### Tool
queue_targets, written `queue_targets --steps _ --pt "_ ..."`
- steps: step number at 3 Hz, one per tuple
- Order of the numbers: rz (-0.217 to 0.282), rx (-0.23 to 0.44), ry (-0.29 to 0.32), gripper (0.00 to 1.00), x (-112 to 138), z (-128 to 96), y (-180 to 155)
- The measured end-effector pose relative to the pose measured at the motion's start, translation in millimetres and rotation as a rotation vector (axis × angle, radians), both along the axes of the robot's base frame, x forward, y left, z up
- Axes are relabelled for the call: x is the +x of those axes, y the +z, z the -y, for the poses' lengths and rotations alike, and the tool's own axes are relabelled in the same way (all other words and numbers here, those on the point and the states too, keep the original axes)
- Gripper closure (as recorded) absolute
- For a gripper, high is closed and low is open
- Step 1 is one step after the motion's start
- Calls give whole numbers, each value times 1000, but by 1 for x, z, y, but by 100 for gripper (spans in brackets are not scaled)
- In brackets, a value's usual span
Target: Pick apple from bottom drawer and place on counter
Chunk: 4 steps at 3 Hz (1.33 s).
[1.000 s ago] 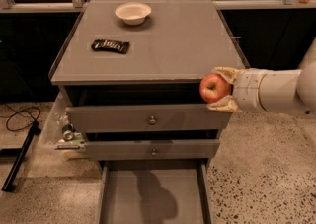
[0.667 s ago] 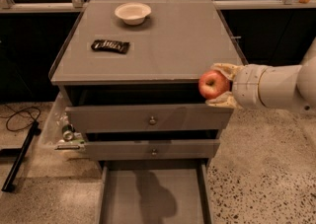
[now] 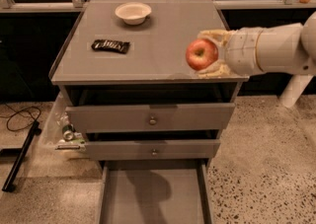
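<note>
Well, the fingers (image 3: 213, 35) clasp the apple (image 3: 201, 54) — one above, one below — so the gripper (image 3: 206, 54) holds it at the front right edge of the counter (image 3: 163, 30). Farther left on the counter lie a dark bar (image 3: 110, 45) and, behind it, a white bowl (image 3: 133, 12). Below, under two knobbed drawers (image 3: 123, 118), the bottom drawer (image 3: 153, 193) stands open

1. The gripper (image 3: 207, 54), above the counter's (image 3: 158, 45) front right corner, is clasping the apple (image 3: 201, 54), which is hiding its palm.
2. The bottom drawer (image 3: 182, 198) is running off the lower edge.
</note>
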<state>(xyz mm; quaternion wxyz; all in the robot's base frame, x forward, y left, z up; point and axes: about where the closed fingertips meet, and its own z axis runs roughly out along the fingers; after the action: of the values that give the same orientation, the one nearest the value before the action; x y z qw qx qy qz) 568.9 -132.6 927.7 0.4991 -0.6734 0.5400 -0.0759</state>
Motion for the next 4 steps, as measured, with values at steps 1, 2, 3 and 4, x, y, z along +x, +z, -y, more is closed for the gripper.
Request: queue_targets --steps 1,2,3,4 --pt "-1 115 69 100 25 -12 34" --pt "-53 273 115 100 52 -24 52" --pt "-151 393 128 100 76 -36 51" --pt "-252 439 91 100 104 -47 32"
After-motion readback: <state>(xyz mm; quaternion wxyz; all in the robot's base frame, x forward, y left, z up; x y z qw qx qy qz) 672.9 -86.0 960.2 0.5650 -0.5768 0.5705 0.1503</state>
